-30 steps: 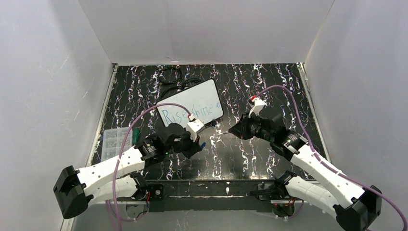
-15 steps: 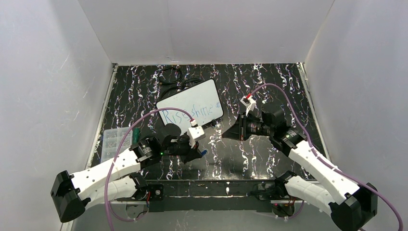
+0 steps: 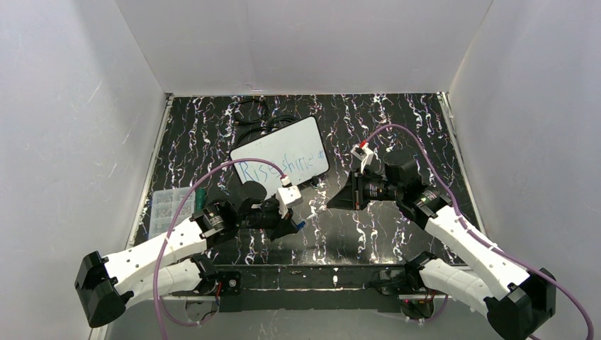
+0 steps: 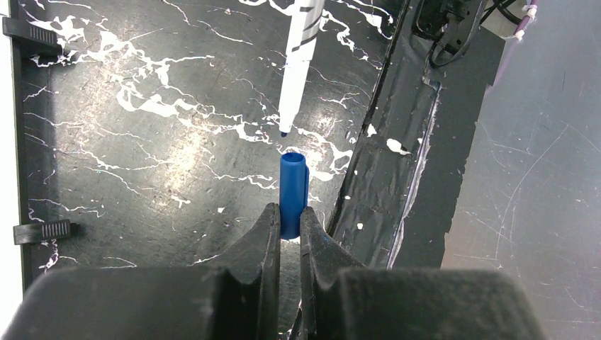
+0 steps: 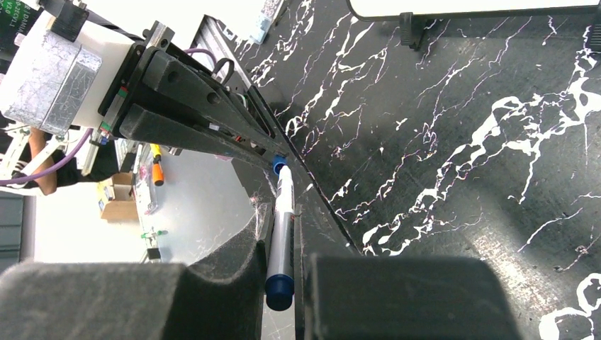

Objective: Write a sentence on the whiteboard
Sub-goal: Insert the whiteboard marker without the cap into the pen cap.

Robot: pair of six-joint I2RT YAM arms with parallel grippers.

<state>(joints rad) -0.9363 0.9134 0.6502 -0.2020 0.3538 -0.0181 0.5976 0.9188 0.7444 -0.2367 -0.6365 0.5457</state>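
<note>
The whiteboard (image 3: 283, 150) lies tilted at the back middle of the table, with the blue sentence "Rise shine" (image 3: 278, 167) across it. Its near edge also shows in the right wrist view (image 5: 468, 6). My left gripper (image 3: 296, 225) is shut on a blue marker cap (image 4: 293, 190), open end pointing away from me. My right gripper (image 3: 332, 202) is shut on a white marker with a blue end (image 5: 281, 227). The marker (image 4: 298, 64) points its tip at the cap's opening with a small gap between them. Both grippers are in front of the board, above the table.
A clear plastic box (image 3: 169, 205) and a green pen (image 3: 200, 196) lie at the left edge. Black cables (image 3: 259, 117) lie behind the board. White walls close in the table on three sides. The table's front edge (image 4: 397, 184) is well clear of the cap.
My left gripper drew back toward the near edge with the cap. My right gripper turned and moved left, bringing the marker tip in line with the cap.
</note>
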